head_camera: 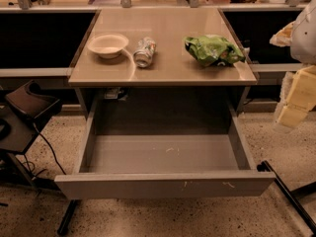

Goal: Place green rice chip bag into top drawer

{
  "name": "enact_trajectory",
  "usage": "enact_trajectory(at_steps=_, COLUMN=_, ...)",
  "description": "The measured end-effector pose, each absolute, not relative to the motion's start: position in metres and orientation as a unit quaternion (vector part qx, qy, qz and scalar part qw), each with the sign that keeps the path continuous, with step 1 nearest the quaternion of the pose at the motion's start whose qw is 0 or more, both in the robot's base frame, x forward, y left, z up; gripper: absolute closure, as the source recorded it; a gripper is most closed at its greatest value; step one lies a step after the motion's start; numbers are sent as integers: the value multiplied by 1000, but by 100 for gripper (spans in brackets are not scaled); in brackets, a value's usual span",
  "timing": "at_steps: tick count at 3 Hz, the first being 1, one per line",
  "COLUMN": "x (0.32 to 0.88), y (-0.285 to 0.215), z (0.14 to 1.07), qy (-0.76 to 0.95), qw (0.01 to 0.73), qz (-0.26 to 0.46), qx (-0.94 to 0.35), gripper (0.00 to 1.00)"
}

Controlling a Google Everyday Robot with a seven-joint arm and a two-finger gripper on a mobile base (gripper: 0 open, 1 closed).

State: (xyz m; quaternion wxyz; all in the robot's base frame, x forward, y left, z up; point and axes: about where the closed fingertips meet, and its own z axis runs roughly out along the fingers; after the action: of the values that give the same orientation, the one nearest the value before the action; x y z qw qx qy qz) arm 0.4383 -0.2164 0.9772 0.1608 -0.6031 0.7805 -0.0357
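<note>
- Green rice chip bag (213,50) lay far right on the desk (168,70), behind the open top drawer (163,184).
- Judged it light, soft and crinkly, with slippery foil; best hold a pinch on a raised fold mid-bag.
- My gripper (295,107) hung at the right edge, nearer than the bag and well apart from it; the jaws were open.

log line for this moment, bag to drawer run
green rice chip bag: on desk, right side | top drawer: open, bag not in | gripper: right frame edge, apart from bag
</note>
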Motion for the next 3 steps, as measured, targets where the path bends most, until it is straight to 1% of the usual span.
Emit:
enact_trajectory(at_steps=1, x=438, y=-216, z=977, qy=780, qw=161, qz=-36, qx=-603, gripper=0)
enact_trajectory(at_steps=2, x=456, y=-214, z=981, qy=774, qw=170, qz=-33, qx=-609, gripper=0)
enact_trajectory(at_steps=3, x=499, y=-209, z=976, qy=765, qw=176, qz=-27, qx=-619, gripper=0)
